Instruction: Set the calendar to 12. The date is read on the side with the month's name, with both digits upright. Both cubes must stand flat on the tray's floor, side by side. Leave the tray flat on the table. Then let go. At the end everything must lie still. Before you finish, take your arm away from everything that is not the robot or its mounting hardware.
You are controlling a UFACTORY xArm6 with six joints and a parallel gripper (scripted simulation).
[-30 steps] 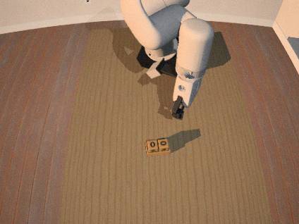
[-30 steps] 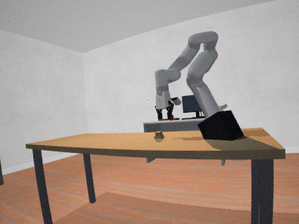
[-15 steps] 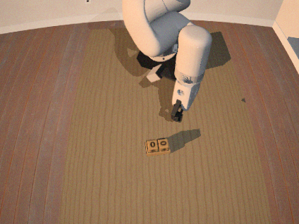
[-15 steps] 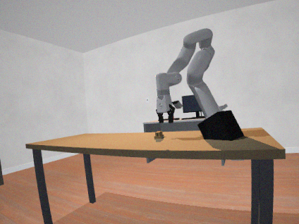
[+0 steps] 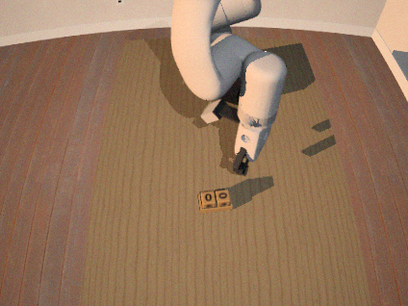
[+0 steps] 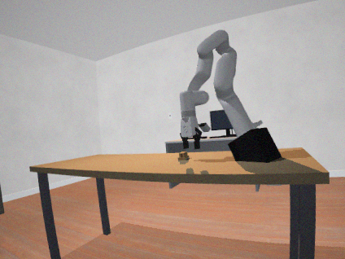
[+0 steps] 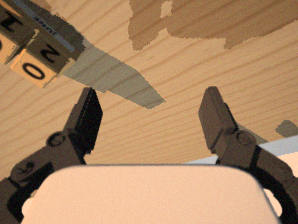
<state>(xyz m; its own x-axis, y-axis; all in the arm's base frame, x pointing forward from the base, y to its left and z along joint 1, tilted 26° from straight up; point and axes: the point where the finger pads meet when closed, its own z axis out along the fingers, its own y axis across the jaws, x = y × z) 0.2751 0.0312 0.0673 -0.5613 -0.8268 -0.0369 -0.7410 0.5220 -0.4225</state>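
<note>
The small wooden calendar tray (image 5: 215,208) (image 6: 183,158) lies flat on the table, with two cubes side by side in it. In the top view the left cube (image 5: 208,196) and the right cube (image 5: 222,195) both show a 0 on top. In the wrist view the cubes sit at the top left; the nearer cube (image 7: 32,67) shows a 0, and the other cube (image 7: 7,27) is cut off by the frame edge. My gripper (image 5: 241,165) (image 6: 190,142) (image 7: 150,100) is open and empty. It hangs above the table, behind and a little to the right of the tray, apart from it.
The wooden table (image 5: 144,241) (image 6: 122,163) carries the arm's black base box (image 6: 254,145) at the right. A desk with a monitor (image 6: 221,120) stands behind by the wall. The arm casts shadows on the table top.
</note>
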